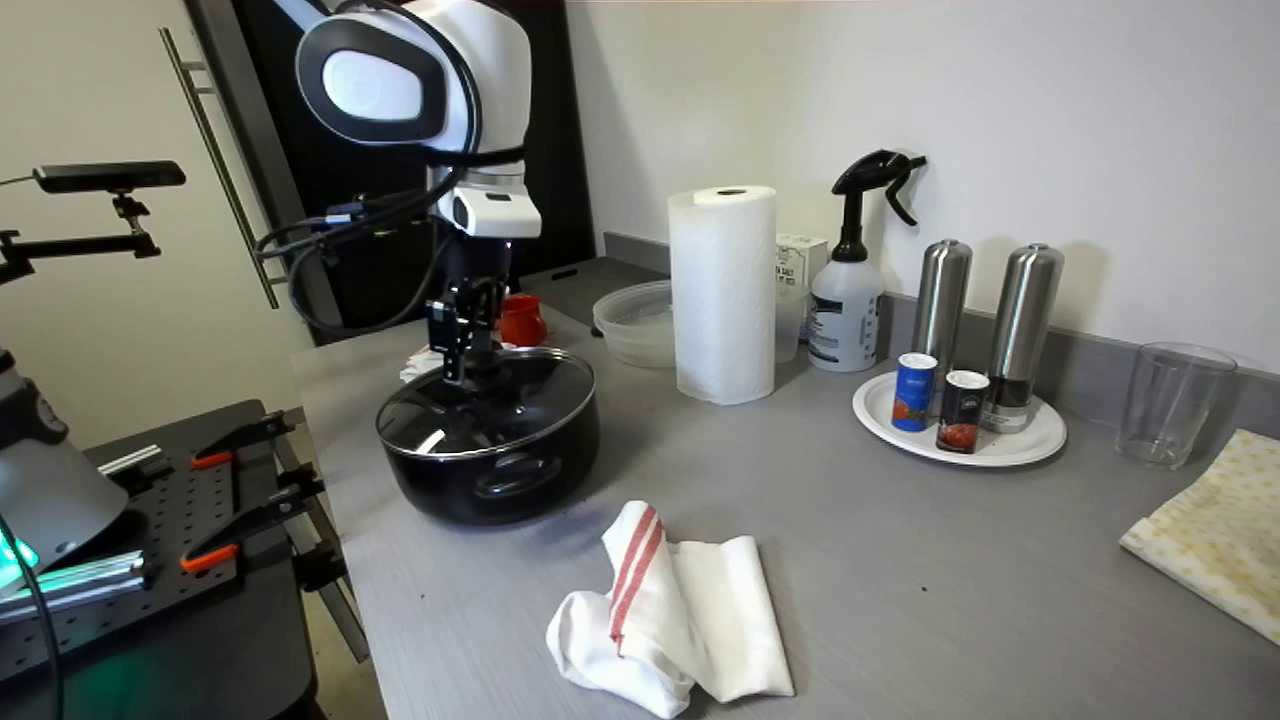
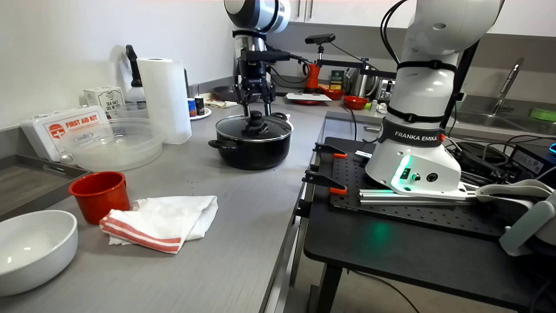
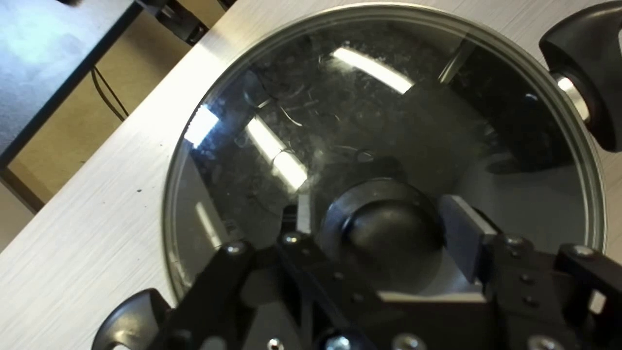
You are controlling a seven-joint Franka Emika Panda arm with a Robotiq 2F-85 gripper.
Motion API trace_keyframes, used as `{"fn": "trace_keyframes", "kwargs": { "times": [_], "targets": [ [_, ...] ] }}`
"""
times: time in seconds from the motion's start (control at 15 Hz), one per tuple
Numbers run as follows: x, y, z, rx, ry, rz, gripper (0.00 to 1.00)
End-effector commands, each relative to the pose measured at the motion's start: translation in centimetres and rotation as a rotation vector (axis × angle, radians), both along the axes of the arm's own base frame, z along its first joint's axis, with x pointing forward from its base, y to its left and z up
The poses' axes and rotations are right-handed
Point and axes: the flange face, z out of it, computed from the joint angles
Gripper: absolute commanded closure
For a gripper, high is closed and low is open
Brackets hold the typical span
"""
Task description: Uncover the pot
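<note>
Two fingers (image 3: 462, 238) of my gripper (image 3: 384, 223) stand parted astride the round black knob (image 3: 393, 233); I judge that closing straight inward should catch it. Beneath lies the glass lid (image 3: 413, 136), seated on the black two-handled pot (image 2: 256, 153), on the grey countertop (image 2: 243, 221) near the paper-towel roll (image 2: 165, 104).

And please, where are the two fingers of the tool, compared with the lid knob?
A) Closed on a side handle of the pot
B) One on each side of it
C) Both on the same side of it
B: in the wrist view, the lid knob appears between the fingers of the tool.
</note>
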Motion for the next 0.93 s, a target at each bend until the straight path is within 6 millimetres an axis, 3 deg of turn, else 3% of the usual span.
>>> {"fn": "trace_keyframes", "kwargs": {
  "times": [0.0,0.13,0.47,0.87],
  "targets": [
    [0.0,0.2,0.2,-0.001,0.005,-0.007,0.63],
    [0.1,0.2,0.3,0.001,0.005,-0.004,0.77],
    [-0.4,0.4,1.4,-0.007,-0.017,0.01,0.77],
    [-2.4,1.0,5.4,-0.055,-0.087,0.057,0.77]
  ]
}}
